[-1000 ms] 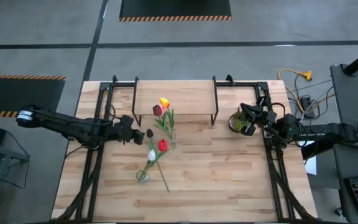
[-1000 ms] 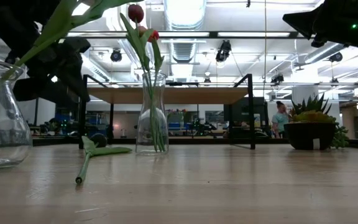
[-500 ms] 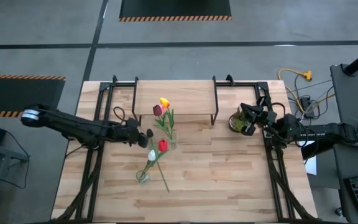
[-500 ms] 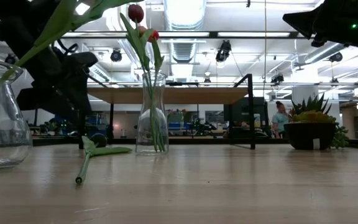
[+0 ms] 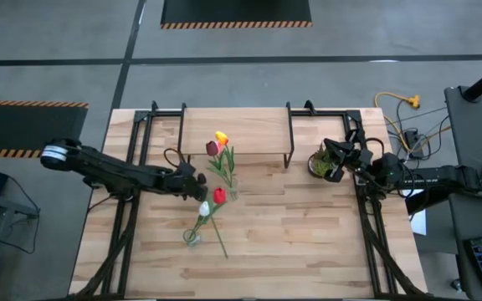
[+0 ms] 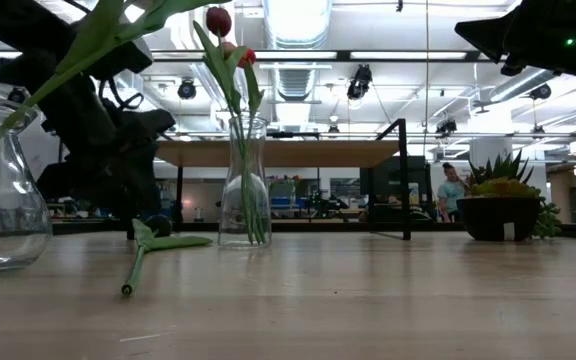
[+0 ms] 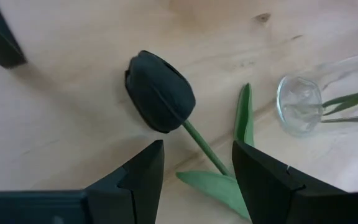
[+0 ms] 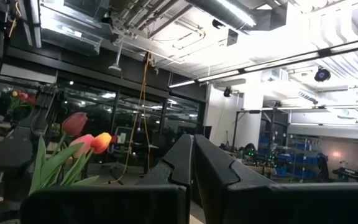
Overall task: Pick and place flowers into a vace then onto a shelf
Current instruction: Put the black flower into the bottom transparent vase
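Note:
A dark maroon tulip (image 7: 160, 92) lies flat on the table, its stem (image 6: 133, 265) running toward the near edge. My left gripper (image 7: 197, 149) hangs open just above it, one finger on either side of the stem right behind the head, touching nothing. A glass vase (image 5: 228, 188) in front of the shelf (image 5: 237, 130) holds an orange-yellow tulip (image 5: 221, 137) and a maroon one. A nearer vase (image 5: 191, 238) holds a white tulip (image 5: 204, 207); a red head (image 5: 218, 196) shows beside it. My right gripper (image 8: 193, 162) waits shut at the right, raised.
A small potted plant (image 5: 318, 163) stands at the shelf's right end, close under my right arm. The shelf's black legs (image 6: 404, 180) rise behind the vases. Bare wood spreads over the table's near right part (image 5: 308, 242).
My left gripper has sunk toward the table and gone toward the table's right edge, ending over the dark tulip with its fingers astride the stem. The flowers and vases have stayed where they were.

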You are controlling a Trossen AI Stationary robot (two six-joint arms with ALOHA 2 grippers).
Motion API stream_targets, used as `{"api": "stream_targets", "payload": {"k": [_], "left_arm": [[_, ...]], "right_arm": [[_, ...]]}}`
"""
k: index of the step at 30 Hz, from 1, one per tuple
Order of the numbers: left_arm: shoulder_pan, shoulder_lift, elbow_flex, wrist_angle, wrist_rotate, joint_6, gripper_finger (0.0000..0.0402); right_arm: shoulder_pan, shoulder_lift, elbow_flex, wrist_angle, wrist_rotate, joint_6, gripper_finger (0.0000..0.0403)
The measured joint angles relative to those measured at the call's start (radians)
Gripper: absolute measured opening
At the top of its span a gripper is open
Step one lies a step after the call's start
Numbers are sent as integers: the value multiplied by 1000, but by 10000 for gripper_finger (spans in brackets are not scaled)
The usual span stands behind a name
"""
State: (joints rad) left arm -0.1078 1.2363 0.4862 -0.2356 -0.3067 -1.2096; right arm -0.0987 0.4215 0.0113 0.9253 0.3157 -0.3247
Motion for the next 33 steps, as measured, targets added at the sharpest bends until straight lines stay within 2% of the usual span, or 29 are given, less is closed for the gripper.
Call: {"api": "stream_targets", "payload": {"k": [11, 17, 33], "left_arm": [[0, 105, 0, 106, 3, -5, 173], [-1, 163, 5, 111, -8, -34, 168], [0, 155, 1, 80, -5, -21, 46]], "right_arm": [[0, 0, 0, 0, 0, 0, 9], [0, 0, 0, 0, 0, 0, 9], [0, 0, 0, 0, 0, 0, 9]]}}
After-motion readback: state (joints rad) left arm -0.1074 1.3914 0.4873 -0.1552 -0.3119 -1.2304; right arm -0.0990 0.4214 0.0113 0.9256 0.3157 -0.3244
